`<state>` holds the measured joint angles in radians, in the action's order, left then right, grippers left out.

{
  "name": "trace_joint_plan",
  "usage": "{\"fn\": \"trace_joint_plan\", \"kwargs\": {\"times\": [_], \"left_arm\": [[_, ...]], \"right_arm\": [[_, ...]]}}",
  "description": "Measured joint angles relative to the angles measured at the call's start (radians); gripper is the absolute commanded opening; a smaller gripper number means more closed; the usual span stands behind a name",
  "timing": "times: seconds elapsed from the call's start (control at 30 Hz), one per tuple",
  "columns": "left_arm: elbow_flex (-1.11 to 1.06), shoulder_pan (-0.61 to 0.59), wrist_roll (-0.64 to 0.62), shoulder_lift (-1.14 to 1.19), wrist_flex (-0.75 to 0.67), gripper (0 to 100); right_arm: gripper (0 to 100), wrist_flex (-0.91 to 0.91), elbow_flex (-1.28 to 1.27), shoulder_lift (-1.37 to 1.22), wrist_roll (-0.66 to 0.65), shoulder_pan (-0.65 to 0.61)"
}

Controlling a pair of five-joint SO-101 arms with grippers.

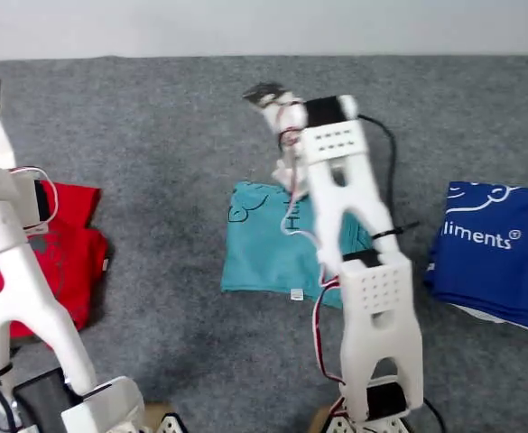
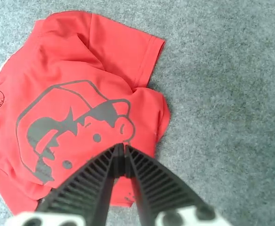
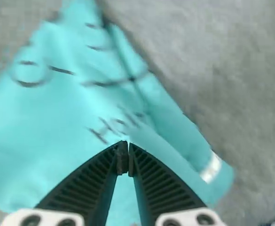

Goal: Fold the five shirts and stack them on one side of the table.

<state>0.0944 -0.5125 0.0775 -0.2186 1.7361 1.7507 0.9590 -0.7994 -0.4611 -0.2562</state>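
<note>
3 shirts lie well apart on the grey, felt-like table, a matte, nubbly surface that should grip cloth rather than let it slide. 2 white plastic arms rise from the near edge: the right arm stretches out over the middle of the table, and the left arm stands at the left side.

The blue shirt sits at the right edge as a thick, squared block with a pale layer under its near edge, so I judge it the start of the stack. The teal shirt is in the centre, a soft, roughly rectangular knit, flat and part-folded, with its long axis running from left to right. It lies directly beneath the right gripper, whose ribbed black jaws are pressed together and hold nothing. The right arm is clearly the nearer one, so the next fold probably falls to it, and the jaws would have to part before they can take an edge.

The red shirt lies rumpled at the left, 1 sleeve splayed out, with a grey cartoon print on its face. The left gripper hangs above it, jaws likewise closed on nothing.

Smallest is a white tag at a corner of the teal shirt.
</note>
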Motion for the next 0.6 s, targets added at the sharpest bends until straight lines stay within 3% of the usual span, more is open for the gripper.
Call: {"fn": "trace_joint_plan", "kwargs": {"times": [0.3,0.6], "left_arm": [[-0.017,0.000,0.000,0.000,0.000,1],[-0.061,0.000,0.000,-0.003,0.000,1]], "right_arm": [[1.0,-0.021,0.028,-0.149,0.003,0.196],[1.2,0.006,0.310,-0.152,0.003,0.143]]}}
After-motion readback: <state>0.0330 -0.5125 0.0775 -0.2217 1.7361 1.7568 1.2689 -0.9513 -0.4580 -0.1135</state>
